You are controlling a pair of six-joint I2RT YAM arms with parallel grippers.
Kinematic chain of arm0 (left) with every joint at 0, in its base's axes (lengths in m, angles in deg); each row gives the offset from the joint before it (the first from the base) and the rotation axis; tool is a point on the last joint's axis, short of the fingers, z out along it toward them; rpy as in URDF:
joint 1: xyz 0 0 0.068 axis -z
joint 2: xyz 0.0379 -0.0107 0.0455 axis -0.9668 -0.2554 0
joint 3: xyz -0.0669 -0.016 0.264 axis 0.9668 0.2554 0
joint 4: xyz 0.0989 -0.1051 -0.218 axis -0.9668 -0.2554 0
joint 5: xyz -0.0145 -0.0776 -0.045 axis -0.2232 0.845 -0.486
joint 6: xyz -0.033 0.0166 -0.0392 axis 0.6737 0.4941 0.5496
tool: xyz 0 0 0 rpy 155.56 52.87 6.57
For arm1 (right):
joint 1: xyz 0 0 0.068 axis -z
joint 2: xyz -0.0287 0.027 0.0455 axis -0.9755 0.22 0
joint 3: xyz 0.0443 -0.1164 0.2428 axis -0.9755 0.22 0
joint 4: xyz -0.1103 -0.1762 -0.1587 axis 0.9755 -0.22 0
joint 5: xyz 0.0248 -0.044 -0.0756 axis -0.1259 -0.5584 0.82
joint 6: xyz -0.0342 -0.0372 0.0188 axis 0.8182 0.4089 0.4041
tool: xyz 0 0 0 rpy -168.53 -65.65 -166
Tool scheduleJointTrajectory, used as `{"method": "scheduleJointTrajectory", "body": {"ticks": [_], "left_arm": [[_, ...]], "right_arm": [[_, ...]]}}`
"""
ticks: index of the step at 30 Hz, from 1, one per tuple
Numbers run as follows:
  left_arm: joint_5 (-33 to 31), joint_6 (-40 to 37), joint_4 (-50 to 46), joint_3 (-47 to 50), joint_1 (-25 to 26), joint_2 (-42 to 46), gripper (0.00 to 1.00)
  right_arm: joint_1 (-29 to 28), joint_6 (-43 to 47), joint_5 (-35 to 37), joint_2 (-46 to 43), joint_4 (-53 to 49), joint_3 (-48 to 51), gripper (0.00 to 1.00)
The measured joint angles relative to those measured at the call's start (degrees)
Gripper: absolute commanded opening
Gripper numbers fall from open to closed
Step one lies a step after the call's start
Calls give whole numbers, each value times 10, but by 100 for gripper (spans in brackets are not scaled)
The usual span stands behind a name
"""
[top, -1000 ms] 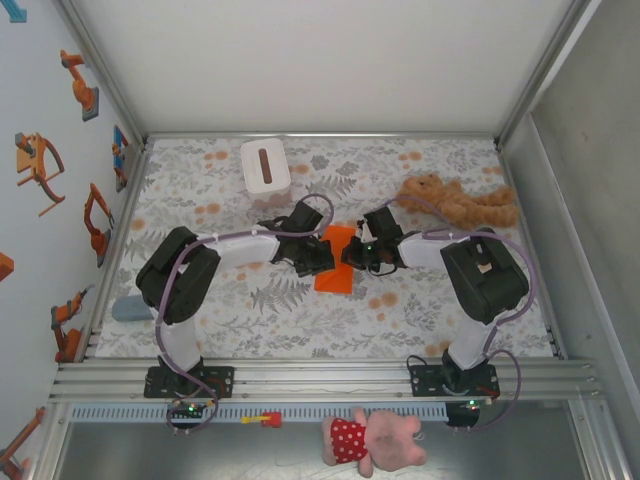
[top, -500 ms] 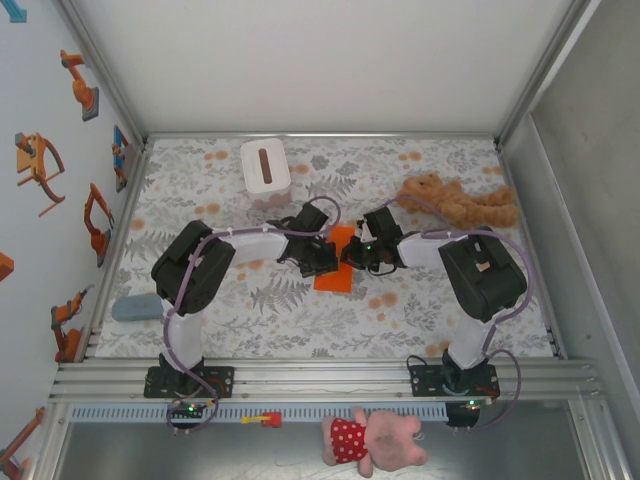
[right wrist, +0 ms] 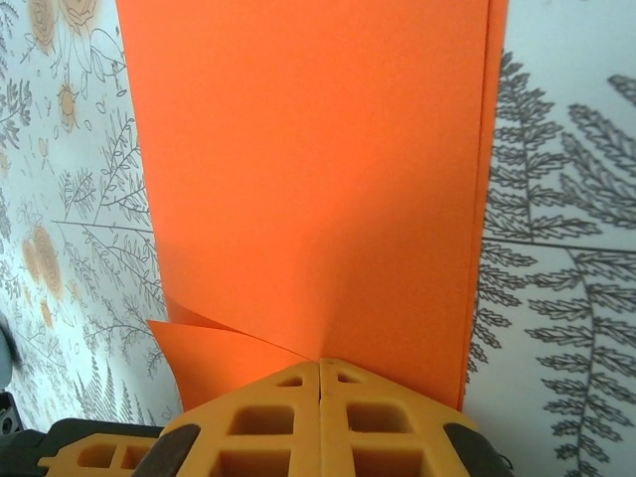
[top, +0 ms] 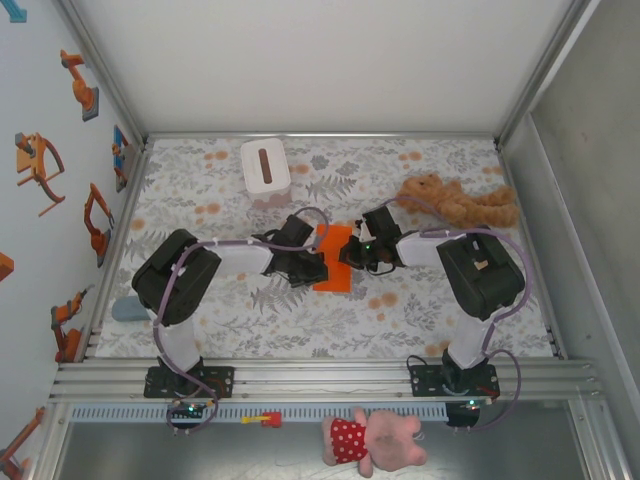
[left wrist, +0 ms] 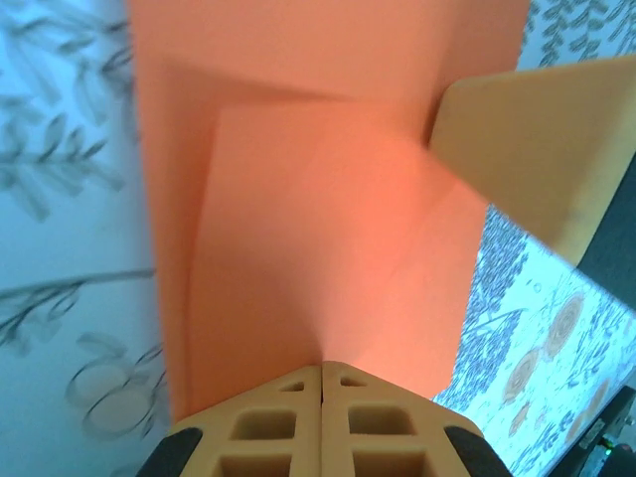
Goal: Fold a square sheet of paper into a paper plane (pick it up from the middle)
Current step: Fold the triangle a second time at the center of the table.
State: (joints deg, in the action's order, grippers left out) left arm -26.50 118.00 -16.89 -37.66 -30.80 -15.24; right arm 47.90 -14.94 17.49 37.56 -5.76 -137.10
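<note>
The square sheet of paper (top: 335, 275) is bright orange and lies folded into a narrow strip on the floral cloth, mid-table between the two arms. My left gripper (top: 322, 262) meets its left edge and my right gripper (top: 345, 255) its right edge. In the left wrist view the left gripper (left wrist: 321, 365) is shut, and creases in the paper (left wrist: 318, 199) run into its tip; a right fingertip (left wrist: 537, 139) shows at upper right. In the right wrist view the right gripper (right wrist: 319, 360) is shut where a curled-up flap of the paper (right wrist: 318, 179) ends.
A white tissue box (top: 265, 165) stands at the back left. A tan plush toy (top: 460, 200) lies at the back right. A small blue-grey object (top: 128, 307) sits at the cloth's left edge, and a pink plush (top: 375, 440) lies below the front rail.
The left arm's elbow swung right, then back left, and its gripper slid slightly toward the near left along the paper's edge. The right arm and the paper have barely moved.
</note>
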Motion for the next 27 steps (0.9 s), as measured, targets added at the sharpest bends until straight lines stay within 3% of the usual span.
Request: {"method": "scheduleJointTrajectory", "body": {"ticks": [17,22,27], "left_arm": [[-27,-42,-100,57,-28,130,7],[-29,-34,-78,34,-28,149,14],[-26,-18,-50,-6,-28,101,18]], "right_arm": [[0,8,-2,-2,-20,-13,0],[0,-12,0,-36,-24,-13,20],[0,-52,10,-97,11,14,28]]}}
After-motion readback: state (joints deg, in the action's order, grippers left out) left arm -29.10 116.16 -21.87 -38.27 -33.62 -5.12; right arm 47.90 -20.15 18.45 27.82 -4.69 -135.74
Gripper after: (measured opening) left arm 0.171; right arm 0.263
